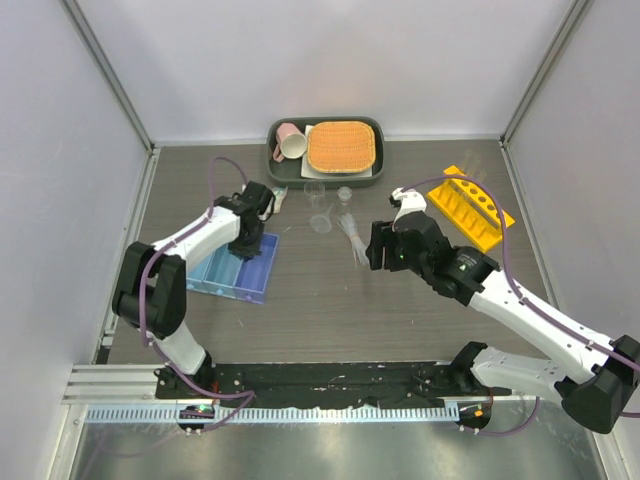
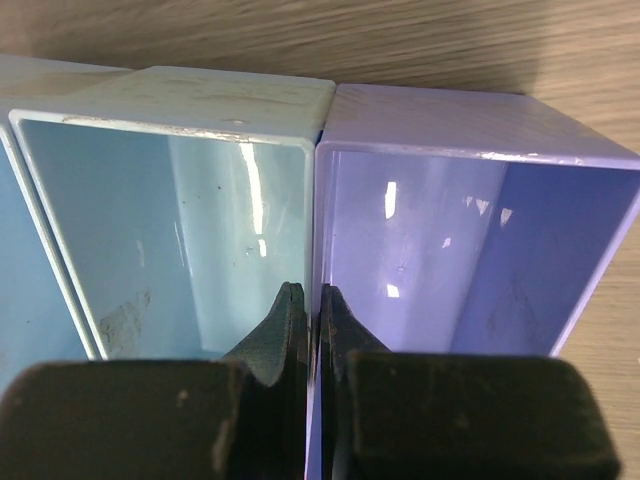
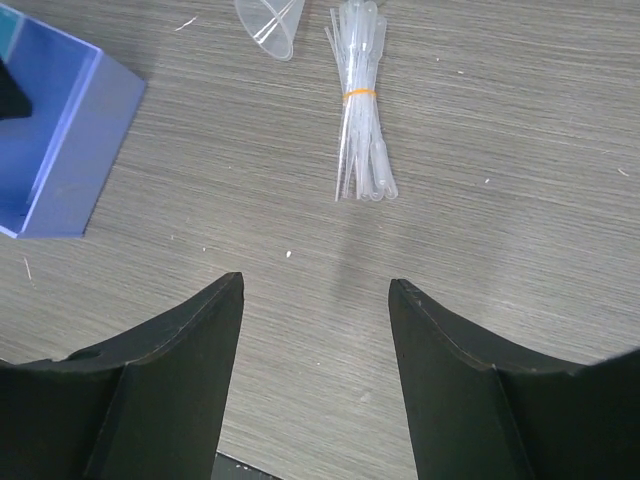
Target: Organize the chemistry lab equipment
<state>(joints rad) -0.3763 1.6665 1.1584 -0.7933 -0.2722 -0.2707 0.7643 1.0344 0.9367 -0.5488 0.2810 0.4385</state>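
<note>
The blue three-compartment tray (image 1: 232, 270) lies at the left of the table. My left gripper (image 1: 250, 238) is shut on the thin wall between two of its compartments; in the left wrist view the fingertips (image 2: 290, 300) pinch that wall of the tray (image 2: 420, 120). A banded bundle of clear pipettes (image 1: 352, 236) lies at mid-table, and also shows in the right wrist view (image 3: 360, 110). My right gripper (image 3: 315, 285) is open and empty, hovering just short of the bundle. A clear funnel (image 3: 272, 25) and two small beakers (image 1: 315, 190) stand beyond. The yellow rack (image 1: 470, 206) sits at the right.
A dark tray (image 1: 372, 128) at the back centre holds a pink mug (image 1: 290, 141) and an orange woven mat (image 1: 342, 146). A small pale item (image 1: 277, 190) lies beside the left wrist. Grey walls close in the table on three sides.
</note>
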